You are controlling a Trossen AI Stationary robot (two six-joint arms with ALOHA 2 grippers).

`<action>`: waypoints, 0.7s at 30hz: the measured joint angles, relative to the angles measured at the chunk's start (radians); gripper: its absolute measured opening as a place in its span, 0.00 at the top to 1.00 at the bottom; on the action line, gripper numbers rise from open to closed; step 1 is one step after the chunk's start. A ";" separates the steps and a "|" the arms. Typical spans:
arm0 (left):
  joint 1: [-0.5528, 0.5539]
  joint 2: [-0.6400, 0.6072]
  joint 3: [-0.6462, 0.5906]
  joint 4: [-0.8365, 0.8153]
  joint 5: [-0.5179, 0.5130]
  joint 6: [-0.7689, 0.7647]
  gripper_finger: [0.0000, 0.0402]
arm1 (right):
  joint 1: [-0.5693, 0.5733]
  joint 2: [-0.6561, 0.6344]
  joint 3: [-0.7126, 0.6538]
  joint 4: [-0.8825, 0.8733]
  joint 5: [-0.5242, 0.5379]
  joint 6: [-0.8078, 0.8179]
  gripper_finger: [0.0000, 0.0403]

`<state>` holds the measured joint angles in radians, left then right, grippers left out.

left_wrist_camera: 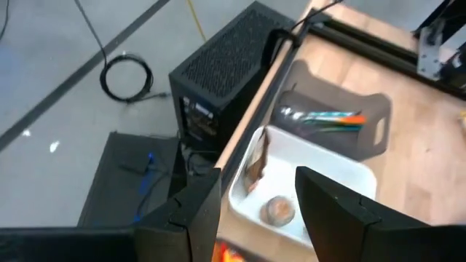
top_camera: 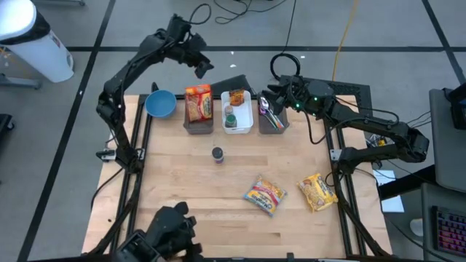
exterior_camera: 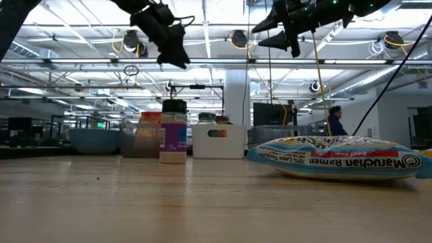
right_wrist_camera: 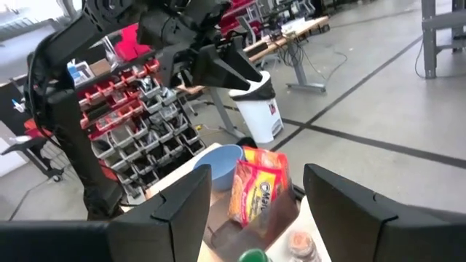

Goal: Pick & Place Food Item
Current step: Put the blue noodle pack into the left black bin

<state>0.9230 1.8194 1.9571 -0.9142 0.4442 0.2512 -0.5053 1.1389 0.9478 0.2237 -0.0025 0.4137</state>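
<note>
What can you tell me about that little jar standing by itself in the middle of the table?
The jar is small and upright, with a dark lid and a label that looks purple and white in the low view. It may be a spice or seasoning jar; the label is unreadable. It stands alone on the wooden table, in front of the row of bins, apart from everything else. Nothing touches it but the tabletop, and neither gripper is near it.
</note>
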 joint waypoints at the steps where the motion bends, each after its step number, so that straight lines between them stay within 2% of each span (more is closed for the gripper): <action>1: -0.009 0.000 0.008 0.001 0.000 -0.007 0.54 | 0.000 0.000 0.000 0.005 0.000 -0.009 0.47; 5: -0.052 0.000 0.021 -0.002 0.007 -0.103 0.54 | 0.000 0.000 0.000 0.027 0.000 -0.014 0.47; 8: -0.079 -0.013 0.024 -0.058 0.053 -0.126 0.54 | 0.001 0.000 0.000 0.026 -0.012 -0.007 0.47; 16: -0.190 -0.128 0.024 -0.239 0.097 -0.127 0.54 | 0.001 0.000 0.000 0.027 -0.235 -0.015 0.47; 21: -0.290 -0.213 0.024 -0.326 0.098 -0.183 0.54 | 0.001 0.000 0.000 0.026 -0.314 -0.020 0.47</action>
<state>0.6334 1.6068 1.9812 -1.2404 0.5419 0.0682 -0.5041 1.1389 0.9478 0.2501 -0.3164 0.3937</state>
